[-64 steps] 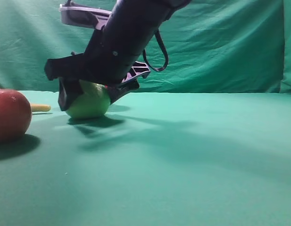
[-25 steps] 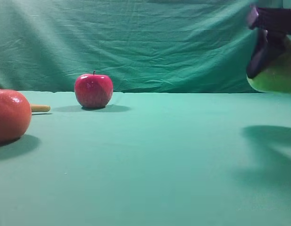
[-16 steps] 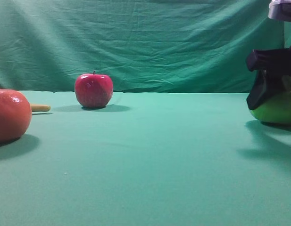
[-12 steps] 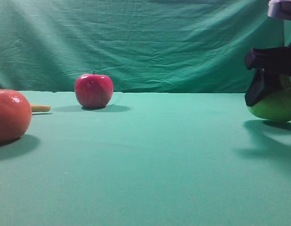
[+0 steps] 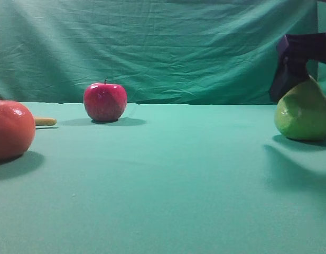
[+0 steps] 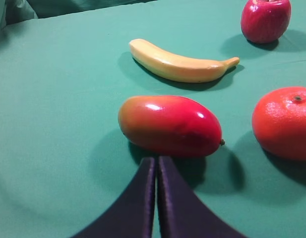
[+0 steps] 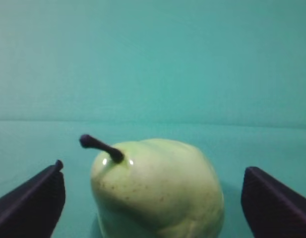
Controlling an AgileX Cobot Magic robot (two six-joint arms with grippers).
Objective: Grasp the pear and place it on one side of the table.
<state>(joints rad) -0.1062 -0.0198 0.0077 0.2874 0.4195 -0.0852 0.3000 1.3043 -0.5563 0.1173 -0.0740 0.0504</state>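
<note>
Dark purple-black left claw (image 6: 156,198), tapered smooth fingers (image 6: 135,208)

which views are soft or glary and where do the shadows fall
Exterior high: sharp; the pear throws a shadow toward the camera on the table. Right wrist: soft, small glints beside the pear's stem. Left wrist: crisp, bright highlight on the mango, shadow pooled beneath it.
</note>
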